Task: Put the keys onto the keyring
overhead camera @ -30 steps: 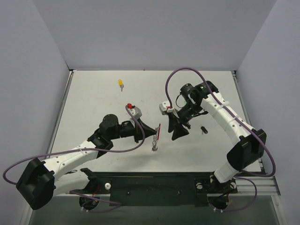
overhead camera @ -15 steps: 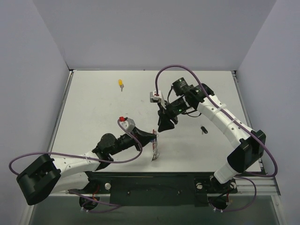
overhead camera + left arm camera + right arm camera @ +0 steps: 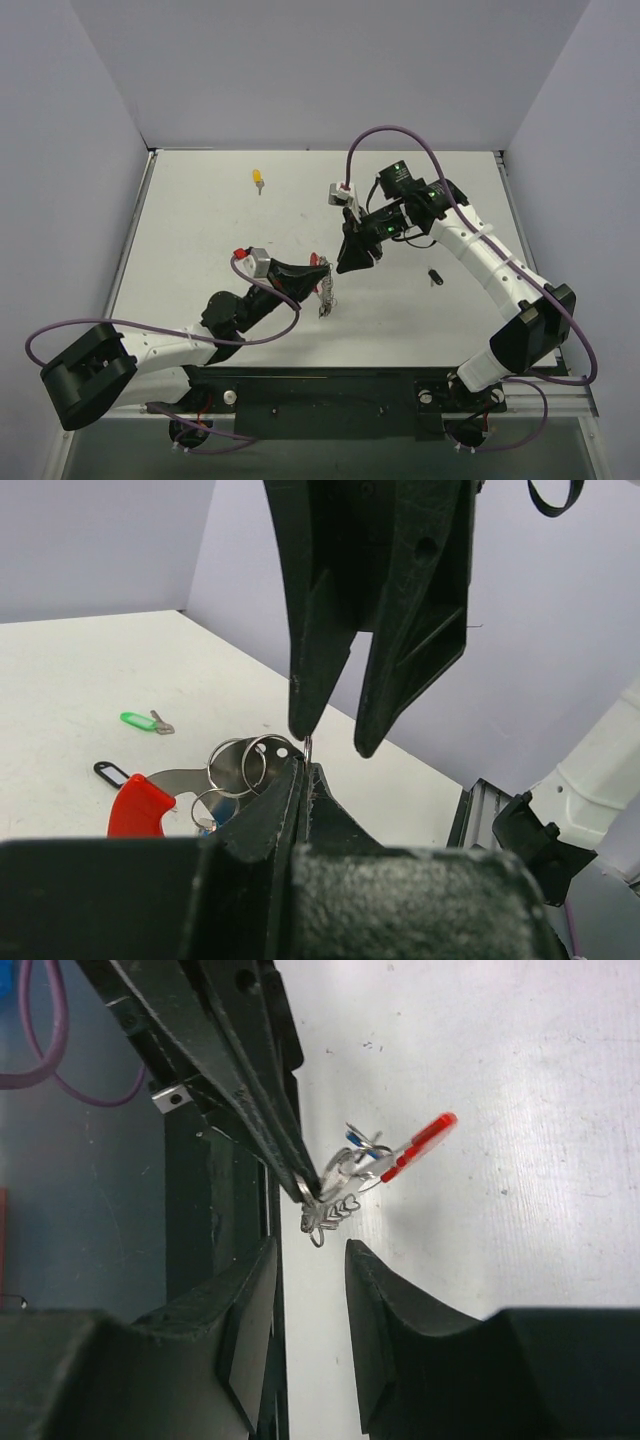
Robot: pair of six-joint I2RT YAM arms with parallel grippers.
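Note:
My left gripper (image 3: 320, 278) is shut on the keyring (image 3: 322, 266), pinching a silver ring at its fingertips (image 3: 303, 772). The keyring shows a red part (image 3: 140, 805) and several silver rings (image 3: 245, 765); a small heart charm (image 3: 338, 1212) and a blue key (image 3: 353, 1138) hang from it. My right gripper (image 3: 348, 264) hangs just right of the keyring, open, with nothing between its fingers (image 3: 370, 1290); its tips stand about level with the left gripper's tips (image 3: 332, 735). A yellow key (image 3: 259, 178) lies far back left. A green key (image 3: 138, 720) lies on the table.
A small black key or tag (image 3: 434, 276) lies on the table right of the right gripper, seen also as the black loop (image 3: 108, 772) in the left wrist view. The white table (image 3: 200, 240) is walled in grey; a black rail (image 3: 330, 390) runs along the near edge.
The right gripper moved left towards the keyring and its jaws narrowed. The left arm rose a little, still gripping the keyring at about the same spot.

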